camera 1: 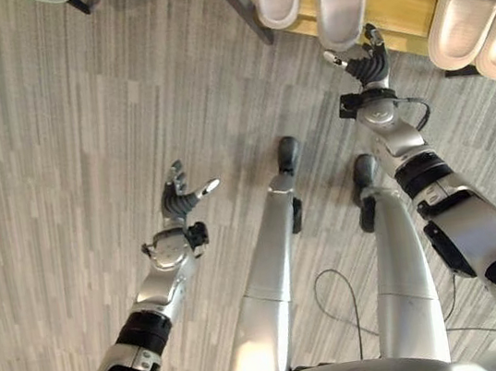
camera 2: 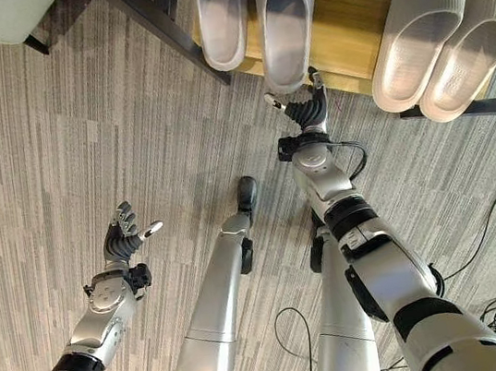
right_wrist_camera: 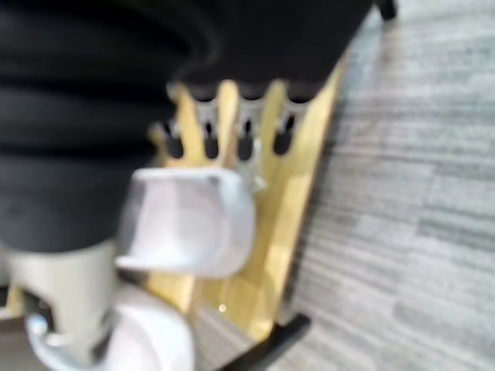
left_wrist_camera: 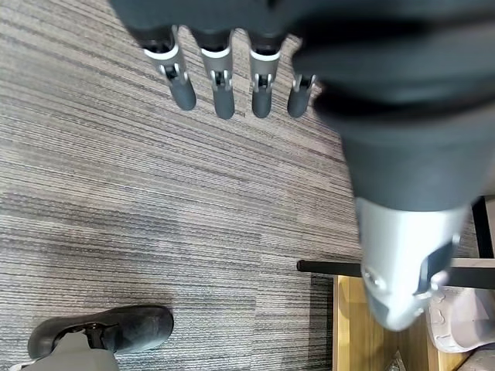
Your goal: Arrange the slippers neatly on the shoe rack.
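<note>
Two grey slippers (camera 2: 259, 11) and two cream slippers (camera 2: 436, 41) sat on the rack's wooden shelf (camera 2: 349, 16). The right hand (camera 2: 306, 107), fingers spread, touched a grey heel at the shelf's front edge; the left hand (camera 2: 123, 237) hung empty, fingers apart, over the carpet (camera 2: 56, 149).

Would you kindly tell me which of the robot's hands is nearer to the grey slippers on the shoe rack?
Right. The right hand reaches the heel of one grey slipper; the left hand hangs over bare floor, well away.

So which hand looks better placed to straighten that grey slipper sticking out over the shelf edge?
Probably the right hand: it sits at the heel of the grey rubber slipper on the wooden shoe rack. The left hand hovers over carpet.
</note>
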Tool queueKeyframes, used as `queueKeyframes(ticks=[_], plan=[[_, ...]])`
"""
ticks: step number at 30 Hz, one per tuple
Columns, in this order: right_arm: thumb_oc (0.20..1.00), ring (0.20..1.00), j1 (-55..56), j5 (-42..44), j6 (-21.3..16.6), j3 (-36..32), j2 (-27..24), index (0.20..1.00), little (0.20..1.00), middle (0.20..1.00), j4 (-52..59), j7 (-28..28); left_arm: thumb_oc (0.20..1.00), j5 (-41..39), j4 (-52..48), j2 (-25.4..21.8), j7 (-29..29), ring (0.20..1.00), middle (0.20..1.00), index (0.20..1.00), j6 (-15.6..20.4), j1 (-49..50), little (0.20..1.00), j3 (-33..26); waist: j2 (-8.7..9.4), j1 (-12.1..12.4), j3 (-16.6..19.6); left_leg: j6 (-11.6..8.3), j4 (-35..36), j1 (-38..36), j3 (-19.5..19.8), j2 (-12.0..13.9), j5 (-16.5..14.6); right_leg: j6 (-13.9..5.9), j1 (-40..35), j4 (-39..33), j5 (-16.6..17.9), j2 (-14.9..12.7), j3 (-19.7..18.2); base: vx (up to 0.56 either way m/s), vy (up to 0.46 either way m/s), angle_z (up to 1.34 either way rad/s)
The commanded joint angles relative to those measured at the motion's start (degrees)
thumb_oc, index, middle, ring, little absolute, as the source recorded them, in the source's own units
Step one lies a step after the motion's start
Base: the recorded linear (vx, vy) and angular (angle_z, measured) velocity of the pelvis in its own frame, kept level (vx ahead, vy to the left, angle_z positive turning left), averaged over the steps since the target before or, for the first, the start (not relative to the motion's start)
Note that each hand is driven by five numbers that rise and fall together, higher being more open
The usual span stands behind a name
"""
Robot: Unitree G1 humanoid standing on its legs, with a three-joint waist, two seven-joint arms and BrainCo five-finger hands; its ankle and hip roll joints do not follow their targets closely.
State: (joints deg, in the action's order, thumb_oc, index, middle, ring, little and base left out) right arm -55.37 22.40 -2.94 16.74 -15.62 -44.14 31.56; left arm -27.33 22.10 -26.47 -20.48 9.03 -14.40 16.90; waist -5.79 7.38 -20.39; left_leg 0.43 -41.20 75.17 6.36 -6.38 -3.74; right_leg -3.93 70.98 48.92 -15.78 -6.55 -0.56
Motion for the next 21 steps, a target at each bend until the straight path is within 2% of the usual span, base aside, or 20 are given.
queueKeyframes(ticks=[1,9,21], plan=[[1.000,1.000,0.15,0.74,-3.29,-0.37,0.14,1.000,1.000,1.000,0.52,-0.48,1.000,3.16,2.34,-2.13,-1.90,1.000,1.000,1.000,0.86,1.16,1.000,-0.54,-0.72,2.43,2.48,-0.43,2.60,1.90,-2.12,2.75,-4.53,-1.61,0.44,-1.00,1.92,-2.07,-2.21,0.00,0.000,0.00],[1.000,1.000,-2.72,2.35,-3.99,-1.11,0.36,1.000,1.000,1.000,-3.03,-0.13,1.000,4.22,2.30,-2.91,-2.55,1.000,1.000,1.000,1.57,1.61,1.000,0.17,-0.99,3.21,2.26,-0.50,2.52,2.30,-2.19,2.62,-4.58,-1.71,0.51,-0.98,1.67,-2.39,-1.93,0.00,0.000,0.00],[1.000,1.000,-9.70,1.99,-4.74,-2.11,-2.60,1.000,1.000,1.000,-6.76,2.25,1.000,6.56,2.43,-4.14,-3.65,1.000,1.000,1.000,3.10,1.35,1.000,2.03,-1.72,5.02,2.29,-0.24,2.09,3.63,-2.18,2.04,-4.83,-1.95,1.22,-0.76,1.25,-3.04,-1.42,0.02,0.003,0.02]])
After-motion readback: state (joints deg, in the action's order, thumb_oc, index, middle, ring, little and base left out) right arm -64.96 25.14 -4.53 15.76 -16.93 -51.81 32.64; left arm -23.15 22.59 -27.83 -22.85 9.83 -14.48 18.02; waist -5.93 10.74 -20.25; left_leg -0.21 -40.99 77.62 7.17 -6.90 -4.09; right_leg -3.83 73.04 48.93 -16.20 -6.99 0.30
